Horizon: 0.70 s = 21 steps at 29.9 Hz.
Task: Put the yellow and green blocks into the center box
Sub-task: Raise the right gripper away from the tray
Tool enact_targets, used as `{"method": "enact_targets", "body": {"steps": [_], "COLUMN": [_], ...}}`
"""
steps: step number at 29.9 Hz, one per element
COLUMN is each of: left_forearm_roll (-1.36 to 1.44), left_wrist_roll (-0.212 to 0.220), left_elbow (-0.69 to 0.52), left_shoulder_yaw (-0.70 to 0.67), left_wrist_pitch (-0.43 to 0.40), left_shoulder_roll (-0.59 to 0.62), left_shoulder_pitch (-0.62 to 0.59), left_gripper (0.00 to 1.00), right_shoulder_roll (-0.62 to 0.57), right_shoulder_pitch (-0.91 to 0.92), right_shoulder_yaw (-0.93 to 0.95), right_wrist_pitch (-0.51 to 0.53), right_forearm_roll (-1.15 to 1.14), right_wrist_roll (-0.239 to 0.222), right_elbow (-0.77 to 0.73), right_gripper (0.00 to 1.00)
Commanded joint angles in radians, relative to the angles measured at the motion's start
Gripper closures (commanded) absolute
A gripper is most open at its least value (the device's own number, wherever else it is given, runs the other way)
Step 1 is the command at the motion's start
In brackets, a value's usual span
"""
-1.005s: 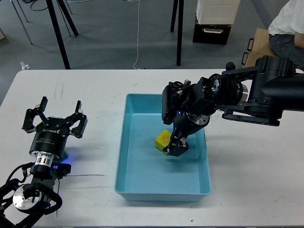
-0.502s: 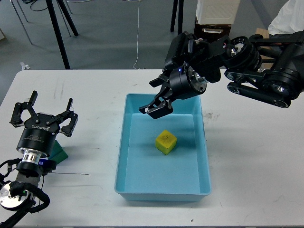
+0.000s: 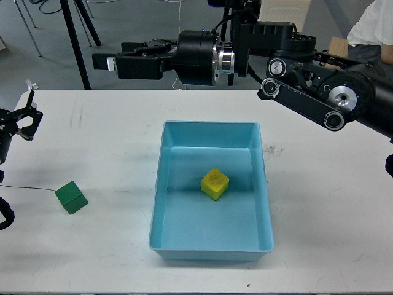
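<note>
Yellow block [image 3: 215, 184], a bright cube with a faint dark mark on top, sits loose near the middle of the light-blue center box [image 3: 158, 184], so that half looks done. The dark green block [image 3: 71, 197] lies on the table [image 3: 331, 203] left of the box, ungripped. The right gripper [image 3: 113, 62] hangs empty above the table's far edge, fingers slightly spread; the left gripper [image 3: 18, 121] shows only spread fingertips at the frame edge.

The center box [image 3: 210, 190] sits in the middle of the tabletop [image 3: 331, 203]. One block [image 3: 215, 184] lies inside it, near its middle. The other block [image 3: 71, 197] rests on the tabletop well to the left of the box. The right gripper [image 3: 123, 61] hangs behind the box, beyond its far left corner. The left gripper [image 3: 18, 123] is at the tabletop's left edge, behind the outer block.
</note>
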Motion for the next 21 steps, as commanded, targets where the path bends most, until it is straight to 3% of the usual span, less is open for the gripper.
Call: {"method": "enact_targets", "body": {"steps": [1, 9, 16, 21], "left_forearm_roll": [0.265, 0.886, 1.349, 1.674], "left_wrist_roll": [0.000, 0.000, 0.000, 0.000], "left_elbow": [0.029, 0.110, 0.028, -0.107], "left_shoulder_yaw": [-0.010, -0.019, -0.016, -0.008], "left_wrist_pitch": [0.002, -0.006, -0.012, -0.010], "left_shoulder_roll": [0.053, 0.180, 0.288, 0.320], "left_shoulder_pitch": [-0.027, -0.103, -0.173, -0.202], "left_gripper": [0.00, 0.00, 0.00, 0.00], "right_shoulder_roll": [-0.032, -0.215, -0.330, -0.374], "right_shoulder_pitch": [-0.059, -0.237, -0.476, -0.651], "right_shoulder_yaw": [0.085, 0.242, 0.381, 0.496], "right_wrist_pitch": [-0.052, -0.095, -0.109, -0.109], "right_forearm_roll": [0.070, 0.221, 0.234, 0.234], "right_wrist_roll": [0.000, 0.000, 0.000, 0.000], "right_elbow": [0.025, 0.191, 0.341, 0.433], "right_gripper": [0.02, 0.02, 0.02, 0.02]}}
